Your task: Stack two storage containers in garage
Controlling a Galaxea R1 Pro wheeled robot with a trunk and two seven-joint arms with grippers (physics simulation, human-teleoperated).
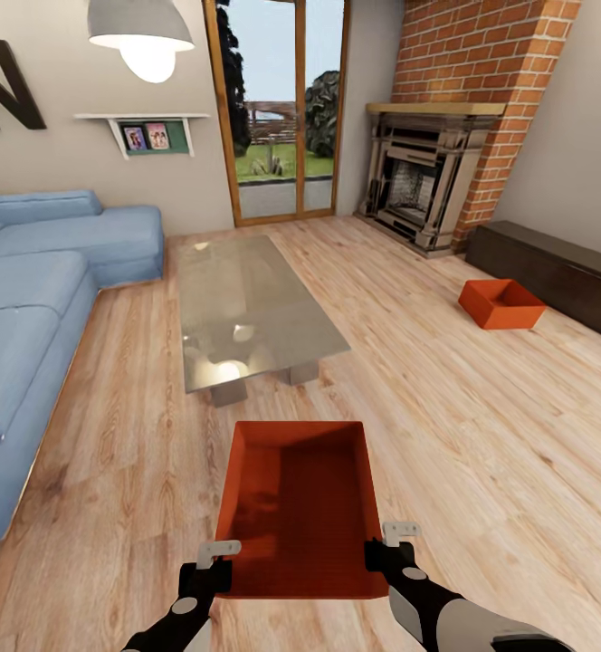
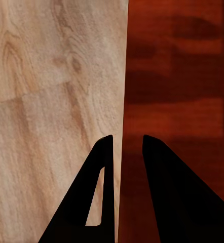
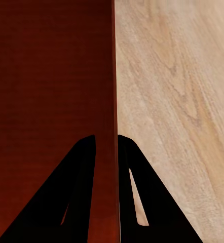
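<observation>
I am in the living room with its light wood-plank floor [image 1: 445, 407]. One orange-red storage container [image 1: 300, 507] sits right in front of me, open side up, between my two arms. My left gripper [image 1: 221, 566] straddles its left wall near the close corner and is shut on the rim. In the left wrist view the gripper [image 2: 127, 142] has one finger outside over the planks and one inside the storage container [image 2: 178, 76]. My right gripper [image 1: 382, 552] is shut on the right wall, as seen in the right wrist view [image 3: 106, 139]. The second storage container [image 1: 501, 303] rests on the floor at the right.
A glass coffee table [image 1: 246, 308] stands just beyond the held container. The blue corner sofa [image 1: 29, 308] fills the left side. A brick fireplace [image 1: 427, 181], a dark low bench [image 1: 554, 263] and a glazed door [image 1: 278, 109] line the far and right walls.
</observation>
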